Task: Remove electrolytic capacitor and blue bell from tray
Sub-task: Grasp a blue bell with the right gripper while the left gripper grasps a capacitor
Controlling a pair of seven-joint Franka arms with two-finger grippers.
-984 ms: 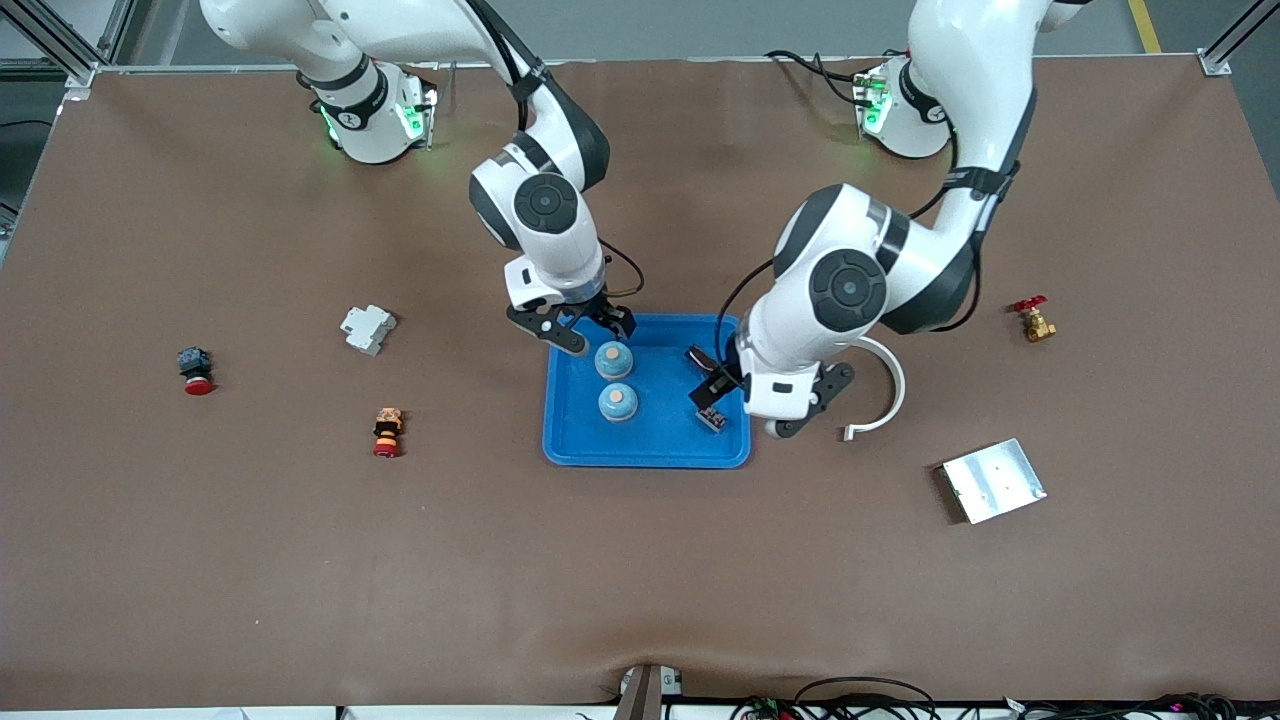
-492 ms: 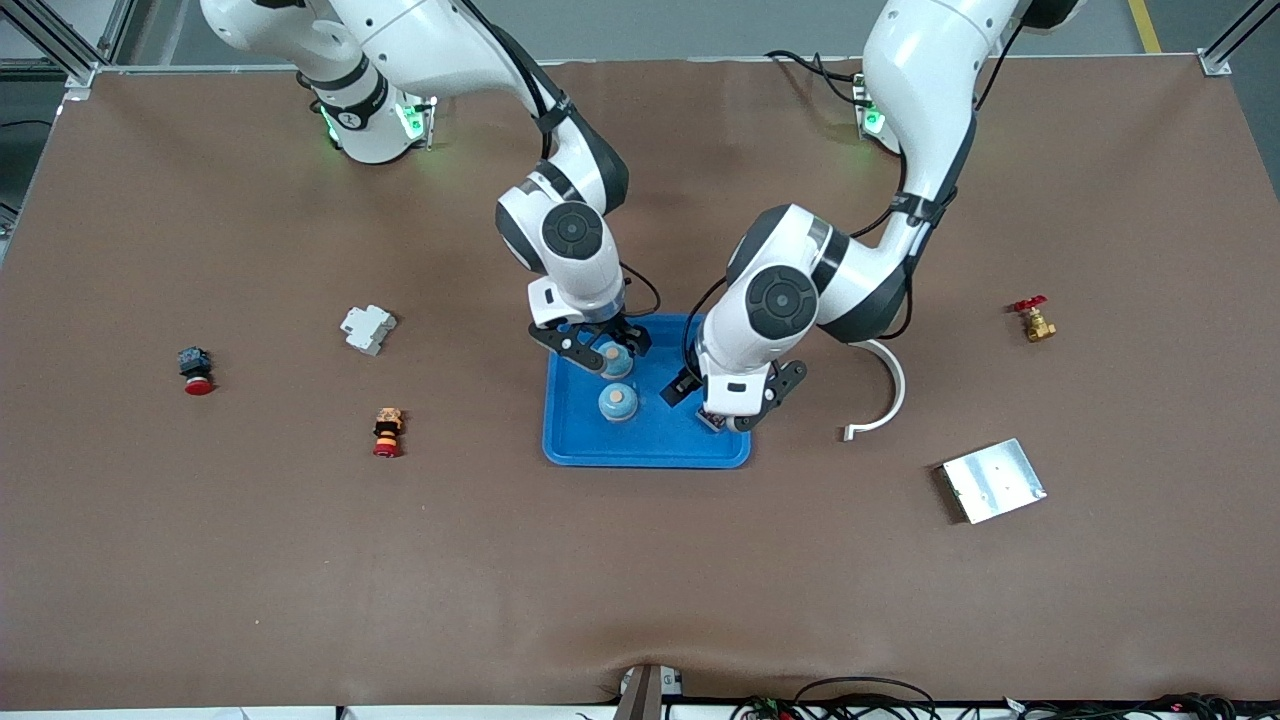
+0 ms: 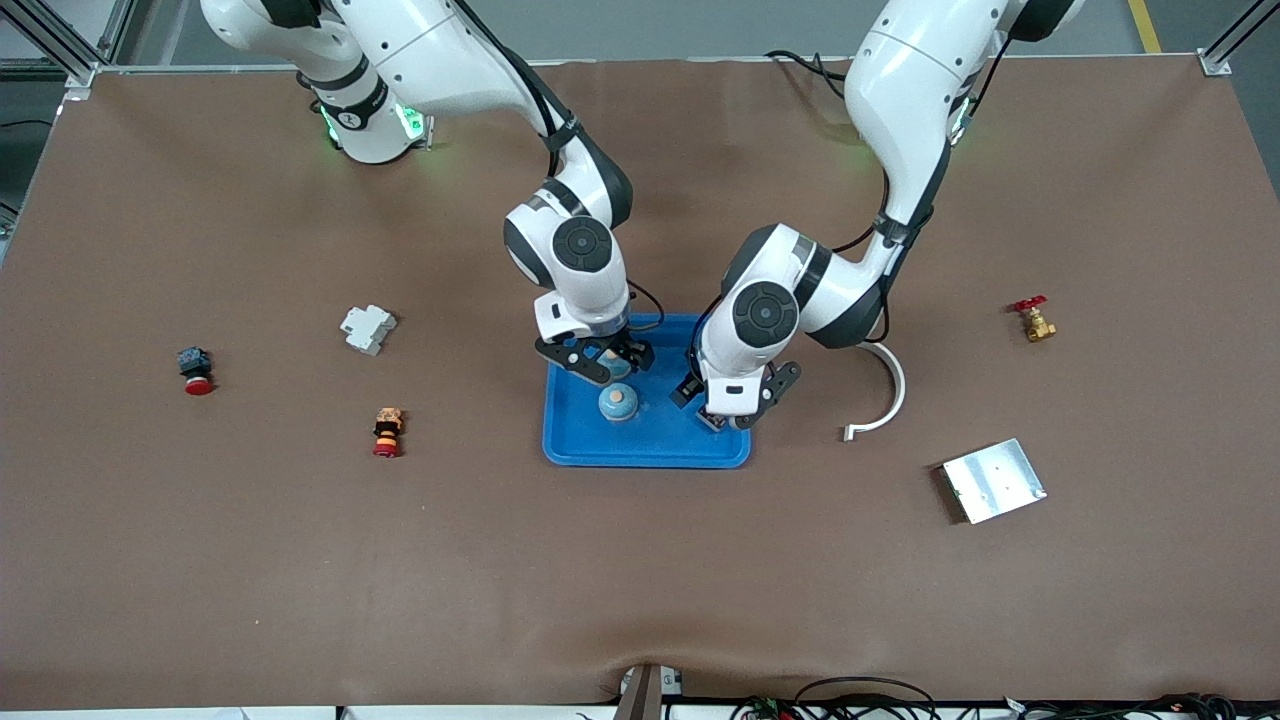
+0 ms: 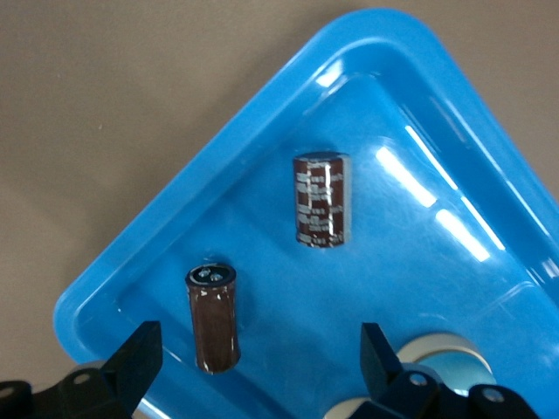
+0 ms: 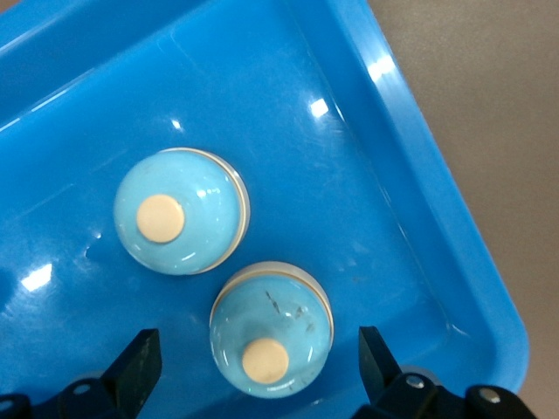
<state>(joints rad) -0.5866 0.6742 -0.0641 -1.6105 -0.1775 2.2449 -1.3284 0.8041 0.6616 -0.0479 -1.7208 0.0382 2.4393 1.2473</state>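
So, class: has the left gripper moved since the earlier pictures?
Yes. The left gripper, open, has come down closer to the blue tray, with only a little sideways movement.

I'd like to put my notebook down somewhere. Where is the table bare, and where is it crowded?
Bare: the wide brown strip of table nearer the front camera than the blue tray, and the stretch between the tray and the orange-and-red button. Crowded: the tray itself, with bells, capacitors and both open hands, left hand and right hand, over it.
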